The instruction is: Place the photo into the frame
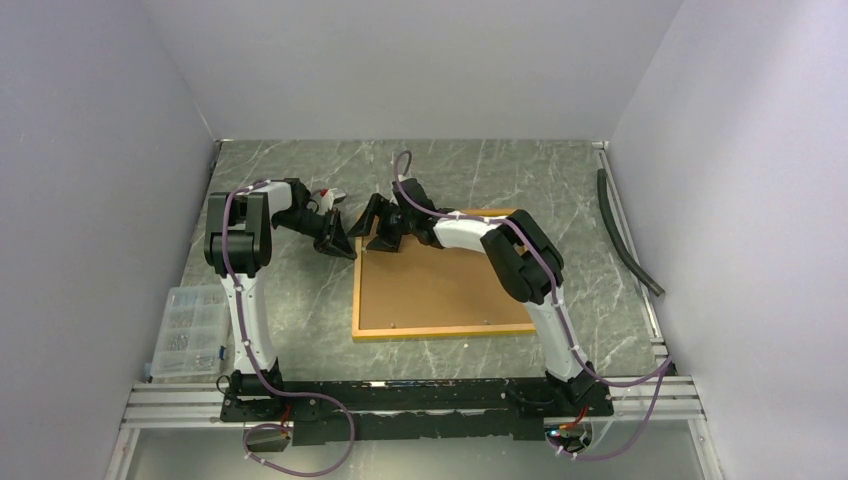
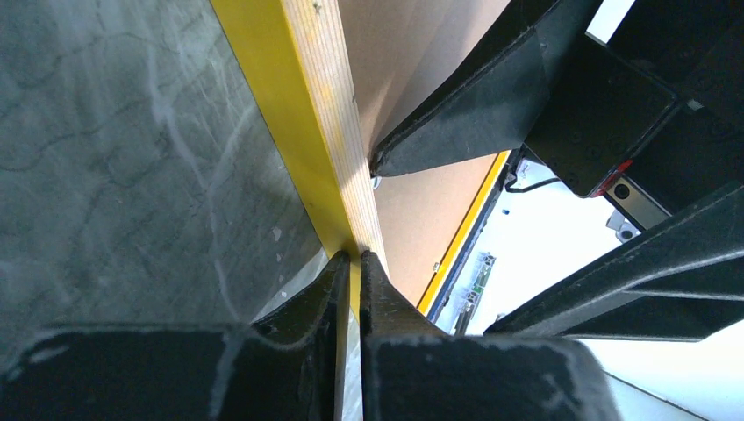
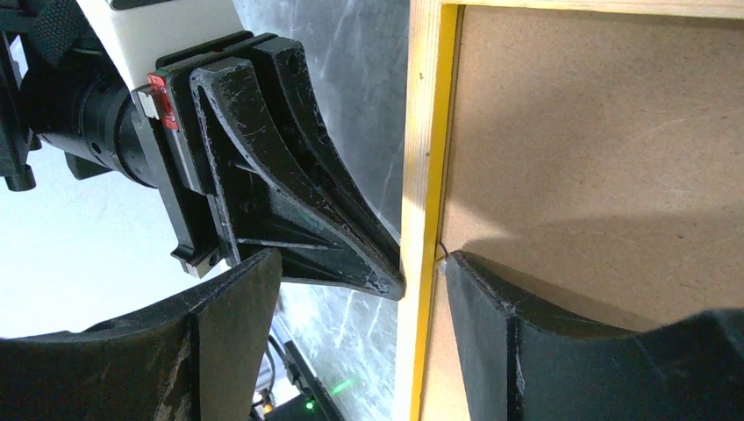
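Observation:
The frame (image 1: pixel 440 331) lies back-up on the marble table, its yellow-orange rails around a plain brown backing board (image 1: pixel 440 285). The photo is hidden. My left gripper (image 1: pixel 345 240) is shut against the frame's left rail near the far left corner; in the left wrist view the gripper (image 2: pixel 355 259) touches the pale wood rail (image 2: pixel 329 132). My right gripper (image 1: pixel 385 230) is open and straddles the same rail (image 3: pixel 423 132). In the right wrist view, the gripper (image 3: pixel 361 259) has one finger on the backing board (image 3: pixel 597 158) beside a small metal tab (image 3: pixel 439 254), the other outside the frame.
A clear plastic parts box (image 1: pixel 190 330) sits at the table's near left edge. A black hose (image 1: pixel 625 235) lies along the right side. Grey walls enclose the left, back and right. The two grippers are close together at the frame's far left corner.

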`<state>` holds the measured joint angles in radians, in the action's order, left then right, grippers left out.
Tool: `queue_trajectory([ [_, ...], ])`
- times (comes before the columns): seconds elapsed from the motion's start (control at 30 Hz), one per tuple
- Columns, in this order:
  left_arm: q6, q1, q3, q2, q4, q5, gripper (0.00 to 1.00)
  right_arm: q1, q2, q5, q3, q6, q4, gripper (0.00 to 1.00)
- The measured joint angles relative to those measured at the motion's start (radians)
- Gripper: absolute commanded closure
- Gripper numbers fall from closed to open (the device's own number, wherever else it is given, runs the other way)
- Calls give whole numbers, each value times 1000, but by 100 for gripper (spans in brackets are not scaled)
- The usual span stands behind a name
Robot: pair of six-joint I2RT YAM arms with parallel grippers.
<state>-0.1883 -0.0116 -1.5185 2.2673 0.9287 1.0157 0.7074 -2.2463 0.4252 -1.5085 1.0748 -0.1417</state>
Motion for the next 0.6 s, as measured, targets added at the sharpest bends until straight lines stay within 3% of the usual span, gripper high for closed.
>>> queue_trajectory([
  [0.6,0,1,0,-2,3,0,94,7,-13,13,-32,-20,19,25],
])
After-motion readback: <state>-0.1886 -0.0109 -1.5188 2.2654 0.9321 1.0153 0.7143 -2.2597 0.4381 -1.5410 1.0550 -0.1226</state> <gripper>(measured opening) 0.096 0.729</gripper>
